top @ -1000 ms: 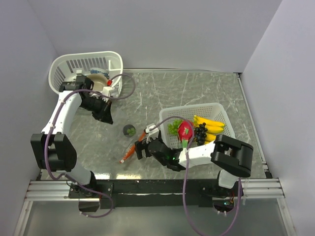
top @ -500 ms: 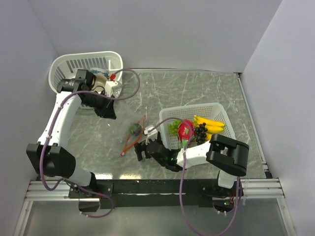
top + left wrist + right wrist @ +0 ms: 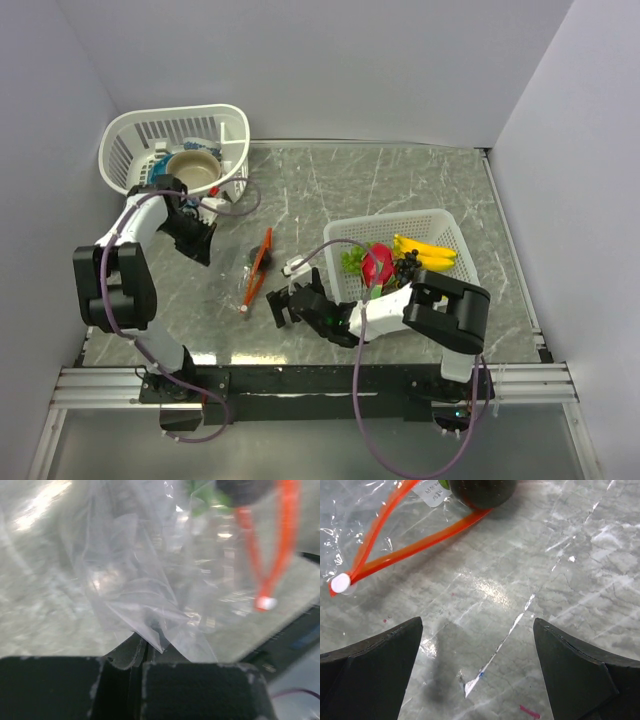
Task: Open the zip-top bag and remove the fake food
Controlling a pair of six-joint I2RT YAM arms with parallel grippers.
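Bag position: the zip-top bag (image 3: 232,262) lies on the table (image 3: 400,190), left of the white basket (image 3: 395,222). From overhead we make out only its orange zip strip (image 3: 258,270) and a dark round item (image 3: 251,258) beside it; the clear plastic barely shows there.

The left wrist view fills that in. The left gripper (image 3: 145,652) has its fingers pressed together on a crumpled fold of the plastic, with the strip beyond it.

The right wrist view shows the right gripper (image 3: 477,630) spread wide and gripping nothing, low over the table. It sits near the white end piece (image 3: 340,583), where the two orange halves part.

We cannot tell whether the dark item sits inside the plastic.

Only the overhead view shows the fake food (image 3: 400,258) in the basket: banana bunch (image 3: 427,250), dragon fruit (image 3: 376,265), green cluster (image 3: 351,260).
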